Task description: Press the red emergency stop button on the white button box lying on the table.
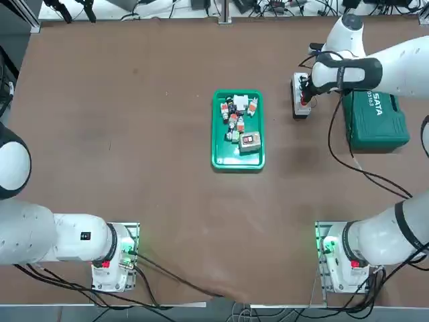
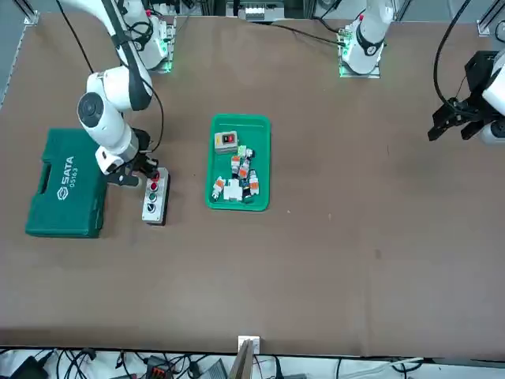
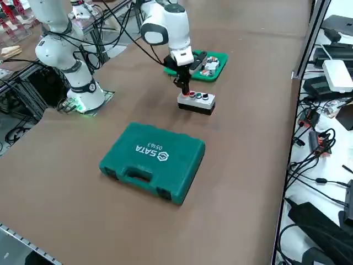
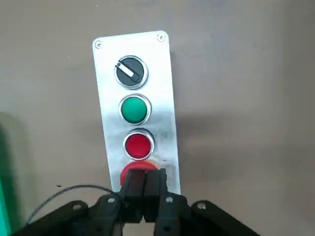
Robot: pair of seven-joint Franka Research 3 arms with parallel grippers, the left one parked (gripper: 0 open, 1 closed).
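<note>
Four controls are seen in a row on the white button box [image 4: 138,105] in the wrist view: a dark rotary selector, a green button, a small red button, and the red emergency stop button [image 4: 134,171] at the end, mostly hidden beneath the fingers; the box is laid flat on the table [image 1: 134,154], just beside the green tool case [image 1: 375,121] on the robot's right and well apart from the green tray [image 1: 238,161] of small parts at the table's middle; the right gripper [image 4: 145,189] is held directly over the emergency stop button, its two fingers pressed together with no gap seen between them; the fingertips are placed at the button's red cap, though actual contact cannot be confirmed; in the side view the gripper [image 3: 184,88] is pointed straight down at the box's [image 3: 197,102] end nearest the arm; in the front view the box [image 2: 154,197] is found between the case [image 2: 67,193] and the tray [image 2: 239,204].
</note>
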